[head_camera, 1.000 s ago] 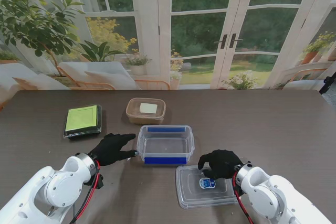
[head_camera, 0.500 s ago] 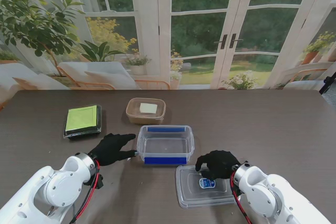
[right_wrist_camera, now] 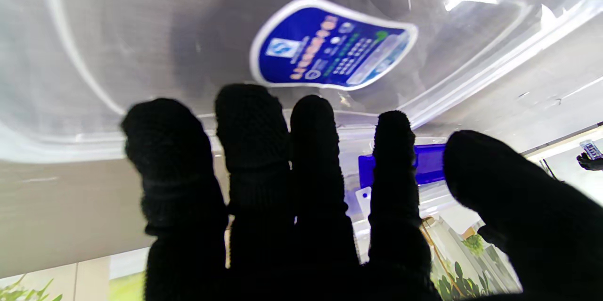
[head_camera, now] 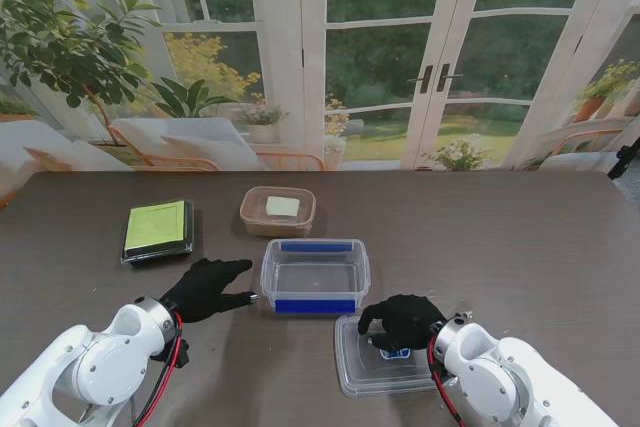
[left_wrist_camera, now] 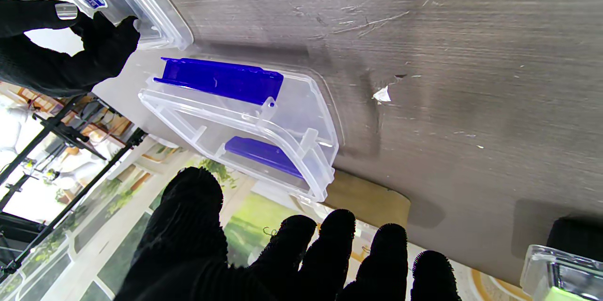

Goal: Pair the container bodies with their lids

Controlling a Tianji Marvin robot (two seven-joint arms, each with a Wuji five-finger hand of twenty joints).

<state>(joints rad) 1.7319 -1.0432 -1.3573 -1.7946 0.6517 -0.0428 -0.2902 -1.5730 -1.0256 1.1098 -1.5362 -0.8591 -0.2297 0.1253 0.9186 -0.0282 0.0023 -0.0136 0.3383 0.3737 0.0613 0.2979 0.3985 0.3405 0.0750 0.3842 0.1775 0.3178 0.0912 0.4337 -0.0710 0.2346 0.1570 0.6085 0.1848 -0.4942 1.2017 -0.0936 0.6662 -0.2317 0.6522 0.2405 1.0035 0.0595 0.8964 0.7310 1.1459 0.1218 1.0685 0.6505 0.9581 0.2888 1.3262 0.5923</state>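
Since a second ago, the right hand has slid left across the lid, so its curled fingers now cover the blue label in the stand view; whether they grip the lid or only rest on it cannot be told. That lid lies flat on the bench, just nearer to the robot than the clear box with blue clasps. To the left of the box, the left hand has drawn back slightly, fingers spread and holding nothing, fingertips just beside the box wall. Farther off sit a tan tub and, well left, a black tray with a green top.
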